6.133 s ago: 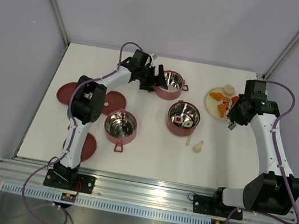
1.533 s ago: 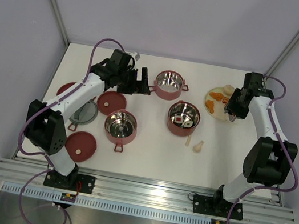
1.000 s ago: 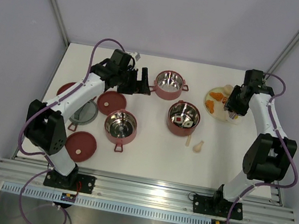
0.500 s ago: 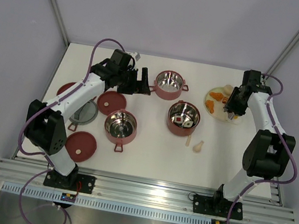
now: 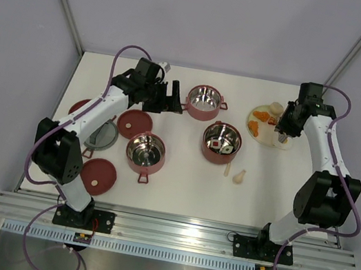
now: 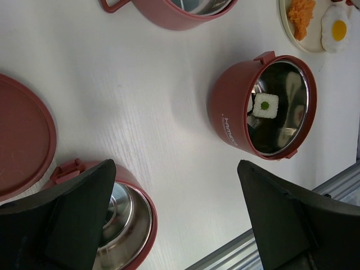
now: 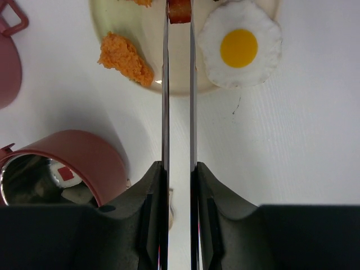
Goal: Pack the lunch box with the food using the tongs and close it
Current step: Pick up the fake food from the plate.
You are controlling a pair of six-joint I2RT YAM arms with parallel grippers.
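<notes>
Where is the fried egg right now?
In the right wrist view, the fried egg lies at the plate's right edge, just right of the tongs, with an orange piece on their other side.

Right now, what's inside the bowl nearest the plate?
The bowl holds a white square piece with a green dot on its steel bottom, with a red-marked piece beside it. Its near wall hides part of the floor.

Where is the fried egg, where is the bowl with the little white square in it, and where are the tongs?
fried egg [image 7: 241, 49], right wrist view, on its yellow yolk.
bowl [image 6: 225, 115], left wrist view, on its dark-red outer wall.
tongs [image 7: 165, 101], right wrist view, on the left silver blade, midway along.
</notes>
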